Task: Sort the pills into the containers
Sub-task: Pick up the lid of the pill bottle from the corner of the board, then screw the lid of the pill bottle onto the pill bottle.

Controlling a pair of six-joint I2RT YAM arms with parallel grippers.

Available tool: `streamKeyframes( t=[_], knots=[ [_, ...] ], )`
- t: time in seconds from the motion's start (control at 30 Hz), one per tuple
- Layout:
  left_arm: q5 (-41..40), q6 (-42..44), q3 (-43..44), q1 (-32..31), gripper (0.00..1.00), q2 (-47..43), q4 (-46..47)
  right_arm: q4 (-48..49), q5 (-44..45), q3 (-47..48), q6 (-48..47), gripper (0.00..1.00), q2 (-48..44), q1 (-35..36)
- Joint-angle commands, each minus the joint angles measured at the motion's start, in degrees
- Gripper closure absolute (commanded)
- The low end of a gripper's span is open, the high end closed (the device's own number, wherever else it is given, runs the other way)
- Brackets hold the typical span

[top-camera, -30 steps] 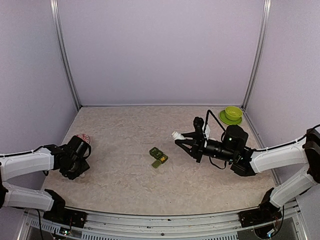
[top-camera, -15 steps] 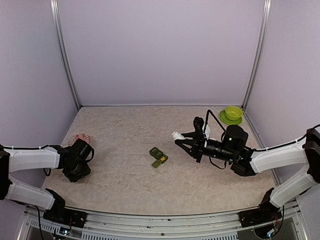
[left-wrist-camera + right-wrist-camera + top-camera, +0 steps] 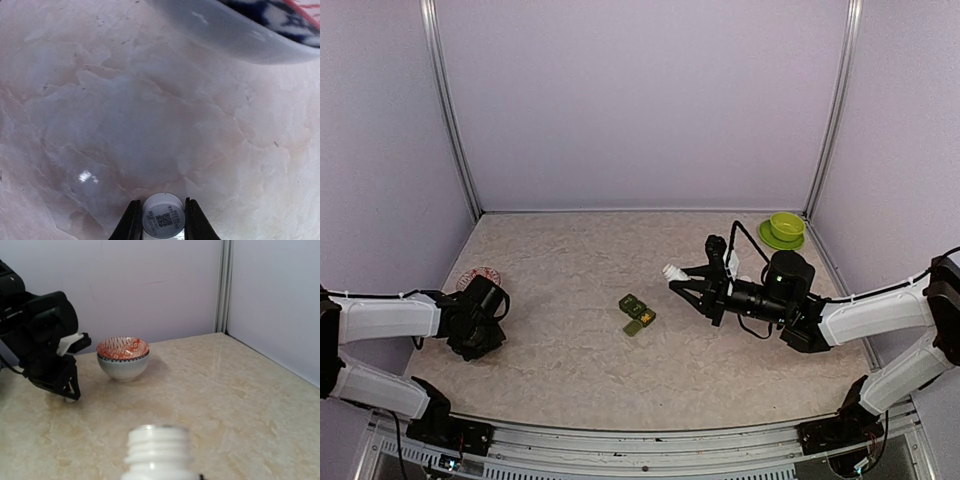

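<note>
Pill sorting: both hands full right now

Top view first. The containers (image 3: 637, 313) sit out in the middle of the table (image 3: 570, 380), a little dark green strip between my two arms and well apart from both. My left gripper (image 3: 480, 322) is down low at the left side, just beside the red patterned bowl (image 3: 478, 276). My right gripper (image 3: 686, 281) points toward the middle and is clamped on a white bottle (image 3: 672, 271) that sticks out past its tips. The lime-green bowl (image 3: 783, 228) on its saucer is way off in the far right corner.

Left wrist cam: my fingers (image 3: 131, 222) are squeezed on a small white cap (image 3: 162, 215) with a printed code on it, right above the table. The bowl's rim peeks in at the top.

Right wrist cam: the bottle's open threaded neck fills the bottom middle. Across the table I see my left arm, tip down at the surface, next to the bowl.
</note>
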Motion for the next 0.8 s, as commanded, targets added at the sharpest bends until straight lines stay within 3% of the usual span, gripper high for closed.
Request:
streamKeyframes(
  t=[0.0,0.4,0.77],
  knots=[
    [4.3,3.5,1.4,-1.8,0.81,-0.4,4.0,0.0,-1.3,1.7,-1.1,0.94,1.2,0.7],
    [18.6,13.0,8.5,-10.8,0.80,1.0,26.7,-3.0,-1.8,3.1,-3.7,0.95,2.3,3.0],
    [32.5,19.5,24.2,-20.4,0.80,11.6,34.9,-2.5,-0.5,4.2,-5.3,0.96,4.5,5.9]
  ],
)
